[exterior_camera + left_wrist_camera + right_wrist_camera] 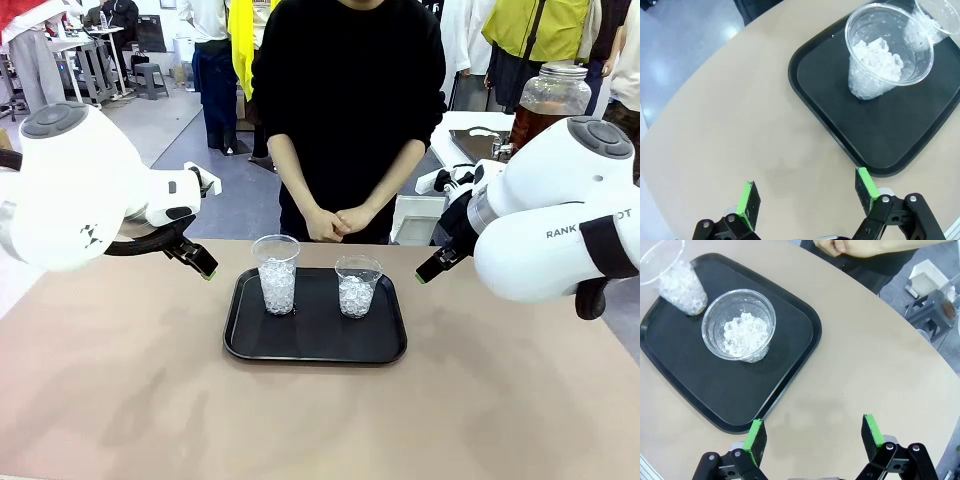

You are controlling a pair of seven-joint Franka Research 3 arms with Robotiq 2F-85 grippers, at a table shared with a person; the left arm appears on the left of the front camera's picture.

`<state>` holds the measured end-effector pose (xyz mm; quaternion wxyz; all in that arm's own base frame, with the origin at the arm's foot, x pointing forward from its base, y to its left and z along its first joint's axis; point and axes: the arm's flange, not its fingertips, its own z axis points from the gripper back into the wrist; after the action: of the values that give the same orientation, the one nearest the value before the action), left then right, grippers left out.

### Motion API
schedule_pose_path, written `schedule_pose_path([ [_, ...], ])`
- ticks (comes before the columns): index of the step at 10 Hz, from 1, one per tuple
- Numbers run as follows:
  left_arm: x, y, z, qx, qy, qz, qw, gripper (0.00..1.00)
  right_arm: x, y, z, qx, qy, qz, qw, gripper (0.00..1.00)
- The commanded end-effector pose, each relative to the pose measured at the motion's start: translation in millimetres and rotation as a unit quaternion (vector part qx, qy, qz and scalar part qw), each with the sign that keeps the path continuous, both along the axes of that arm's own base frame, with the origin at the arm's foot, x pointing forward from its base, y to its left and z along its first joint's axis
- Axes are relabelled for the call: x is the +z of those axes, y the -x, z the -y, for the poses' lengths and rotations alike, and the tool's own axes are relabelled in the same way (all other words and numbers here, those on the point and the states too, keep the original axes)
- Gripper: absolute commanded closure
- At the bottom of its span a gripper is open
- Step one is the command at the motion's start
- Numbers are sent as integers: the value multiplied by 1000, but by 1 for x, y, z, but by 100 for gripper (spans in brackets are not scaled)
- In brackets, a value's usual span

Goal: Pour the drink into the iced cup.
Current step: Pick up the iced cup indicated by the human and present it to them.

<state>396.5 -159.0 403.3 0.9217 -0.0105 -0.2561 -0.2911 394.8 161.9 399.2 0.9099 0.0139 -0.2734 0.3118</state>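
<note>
Black tray (pixel 315 345) sitting mid-table, taller iced cup (pixel 276 275) standing on its nine o'clock half, shorter iced cup (pixel 357 287) at three o'clock, left gripper (pixel 805 187) and right gripper (pixel 813 429) hovering released, grasping nothing

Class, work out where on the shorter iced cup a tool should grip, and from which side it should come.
Probably the upper wall of the shorter cup, just under the rim, coming level from the robot's right with the open right tool. It stands upright and widens upward, and the taller cup stands to its left.
</note>
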Motion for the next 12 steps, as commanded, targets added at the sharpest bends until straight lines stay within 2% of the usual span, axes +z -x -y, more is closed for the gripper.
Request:
schedule_pose_path([
  [1,1,-1,-1,1,2,5,1000,0,1,0,1,-1,-3,6,1000,0],
  [3,8,-1,3,5,2,2,1000,0,8,-1,0,3,-5,-13,1000,0],
  [5,36,-6,3,7,19,0,1000,0,42,-10,13,28,-73,-58,995,0],
  [6,50,-8,2,6,39,-6,999,0,57,-14,20,18,-90,-64,994,0],
  [8,75,-16,-2,17,76,-39,996,0,80,-24,32,28,-132,-98,986,0],
  [10,93,-27,-15,43,134,-76,987,0,94,-38,48,20,-191,-138,972,0],
  [12,100,-38,-30,53,196,-108,973,0,96,-52,65,24,-252,-192,948,0],
])
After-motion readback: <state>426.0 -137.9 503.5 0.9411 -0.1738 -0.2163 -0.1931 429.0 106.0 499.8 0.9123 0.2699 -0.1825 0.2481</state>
